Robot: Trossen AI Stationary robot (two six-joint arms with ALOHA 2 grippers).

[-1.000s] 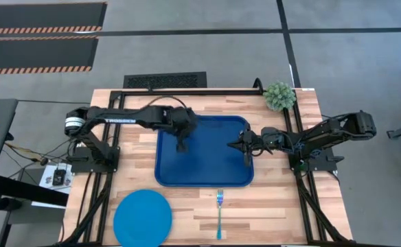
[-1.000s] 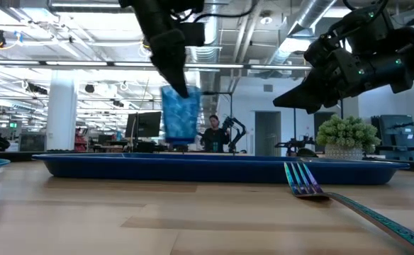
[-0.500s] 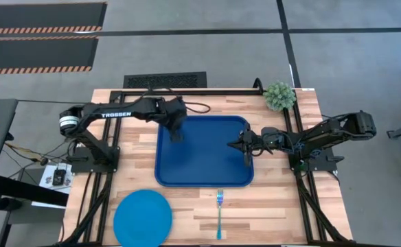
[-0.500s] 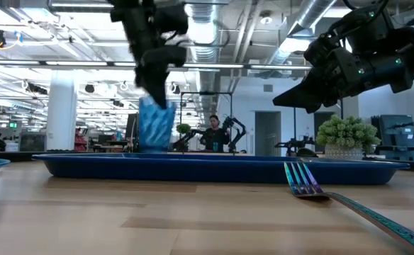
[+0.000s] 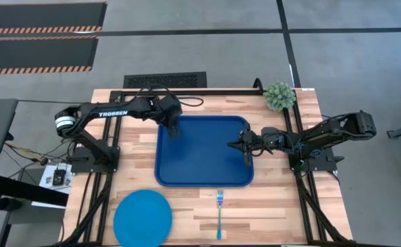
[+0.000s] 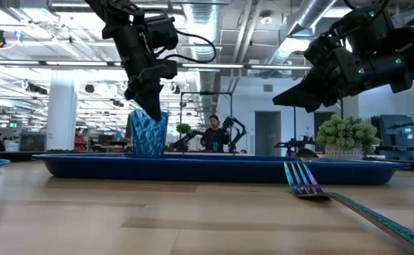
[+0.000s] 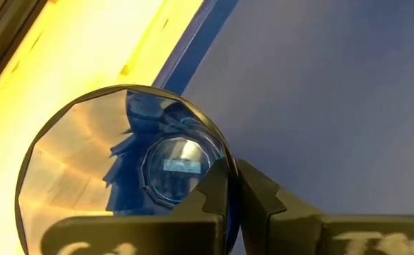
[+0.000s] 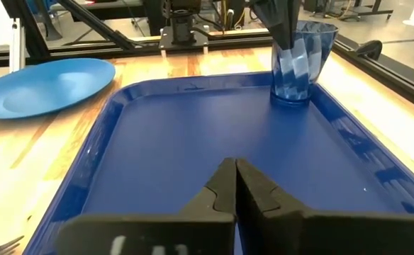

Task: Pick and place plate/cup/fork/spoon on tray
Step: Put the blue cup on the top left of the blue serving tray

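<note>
The translucent dark-blue cup point(image 6: 149, 133) stands in the far left corner of the dark-blue tray point(image 5: 207, 161); it also shows in the right wrist view point(image 8: 303, 60). My left gripper point(image 5: 172, 127) is shut on the cup from above. My right gripper point(image 5: 247, 145) is shut and empty, hovering over the tray's right edge. The bright blue plate point(image 5: 143, 217) lies flat on the table near the front left. The light-blue fork point(image 5: 219, 213) lies flat on the table just in front of the tray. The spoon is out of view. My left gripper pinches the cup's wall at its rim point(image 7: 220, 161), one finger inside the cup and one outside. The fingers point(image 8: 281, 25) come from above, pointing down. The cup stands nearly upright, its base point(image 8: 292, 98) at the tray floor near the tray's far left corner.
A small green potted plant point(image 5: 279, 95) stands at the table's far right corner. Black arm frames run along both table sides. The tray's middle and near part hold nothing. Bare wood lies between the plate and the fork.
My left gripper has carried the cup toward the table's left and far edges, to the tray's far left corner, and down. The cup, lifted clear a second ago, now sits low at the tray floor. My left gripper stays shut on it.
</note>
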